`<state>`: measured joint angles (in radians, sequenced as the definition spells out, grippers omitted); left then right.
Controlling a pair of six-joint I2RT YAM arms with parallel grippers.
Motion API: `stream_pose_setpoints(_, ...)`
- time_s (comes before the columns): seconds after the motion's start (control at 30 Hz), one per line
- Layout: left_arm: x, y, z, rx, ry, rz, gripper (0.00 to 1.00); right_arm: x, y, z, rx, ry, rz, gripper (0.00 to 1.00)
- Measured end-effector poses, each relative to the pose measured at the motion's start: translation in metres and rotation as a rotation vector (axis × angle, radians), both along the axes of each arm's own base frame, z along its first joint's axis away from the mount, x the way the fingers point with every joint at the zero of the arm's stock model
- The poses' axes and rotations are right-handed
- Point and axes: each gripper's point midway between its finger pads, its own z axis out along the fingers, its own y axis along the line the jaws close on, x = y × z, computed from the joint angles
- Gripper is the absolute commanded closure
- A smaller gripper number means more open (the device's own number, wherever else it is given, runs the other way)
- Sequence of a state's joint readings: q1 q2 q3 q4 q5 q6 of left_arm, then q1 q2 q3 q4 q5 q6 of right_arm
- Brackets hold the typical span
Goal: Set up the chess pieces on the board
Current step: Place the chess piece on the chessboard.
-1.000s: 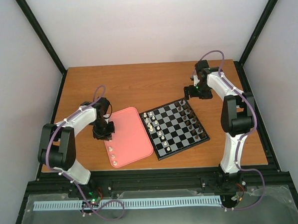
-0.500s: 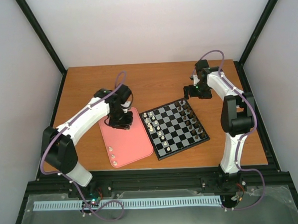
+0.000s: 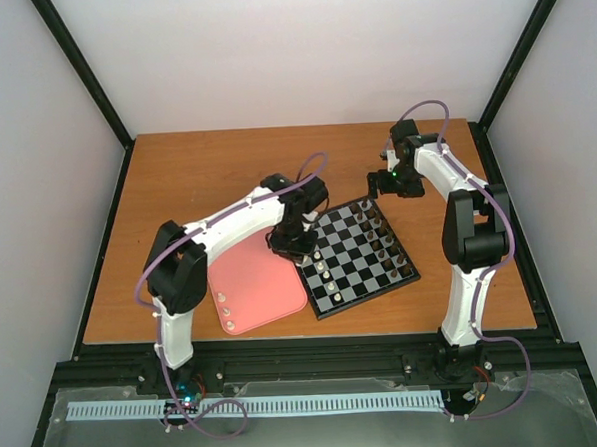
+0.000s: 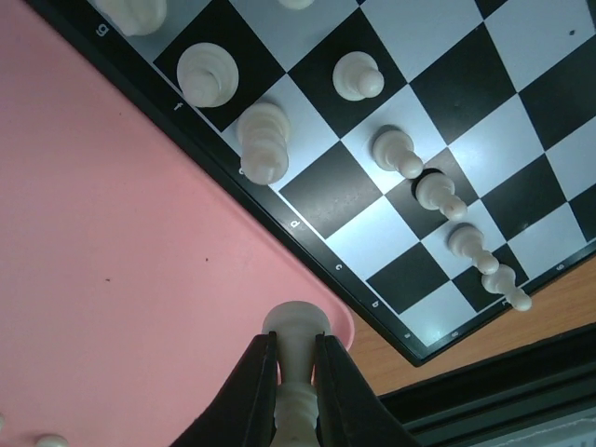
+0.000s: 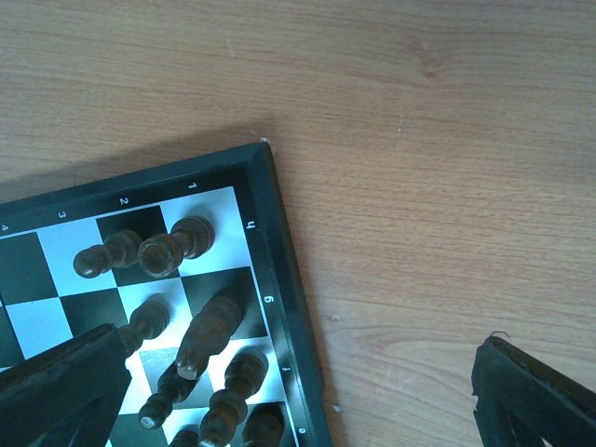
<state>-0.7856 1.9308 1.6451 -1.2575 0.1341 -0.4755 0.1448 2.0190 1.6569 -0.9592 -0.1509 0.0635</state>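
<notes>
Pink tray (image 4: 112,279) underlies the cream chess piece (image 4: 296,321) pinched in left claw (image 4: 296,346).

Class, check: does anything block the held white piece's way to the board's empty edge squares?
Nothing visible does. Between the held chess piece and those squares lie only the pink tray's corner and the board's rim.

Pink tray (image 3: 251,281): rounded rectangle, lies flat on the wooden surface (image 3: 206,168), left of centre, turned a little askew. In the left wrist view its pink floor (image 4: 121,261) fills the left half and carries a few dark specks.

Dark brown pieces (image 3: 385,244): upright, in two rows, well right of the tray. Right wrist view shows about ten (image 5: 177,247).

Black frame post (image 3: 91,84) at each back corner, pale walls behind. White toothed strip (image 3: 288,404) along the near edge.
</notes>
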Motion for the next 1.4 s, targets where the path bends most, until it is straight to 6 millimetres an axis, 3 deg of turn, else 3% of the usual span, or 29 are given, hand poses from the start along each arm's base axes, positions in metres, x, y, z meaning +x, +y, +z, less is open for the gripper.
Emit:
stream_pose_setpoints(0.6, -0.014, -0.014, -0.045, 0.1, 0.064, -0.065, 0.96, -0.003, 0.0, -0.007, -0.001, 0.007, 0.001, 0.0)
stream_pose_setpoints(1.0, 0.0, -0.027, -0.05, 0.093, 0.042, -0.066, 0.95, 0.0, 0.002, -0.006, 0.009, -0.005, 0.01, 0.0)
stream_pose_setpoints(1.4, 0.001, -0.026, -0.062, 0.116, 0.056, -0.066, 0.96, 0.0, 0.004, -0.005, 0.02, -0.007, 0.018, 0.0)
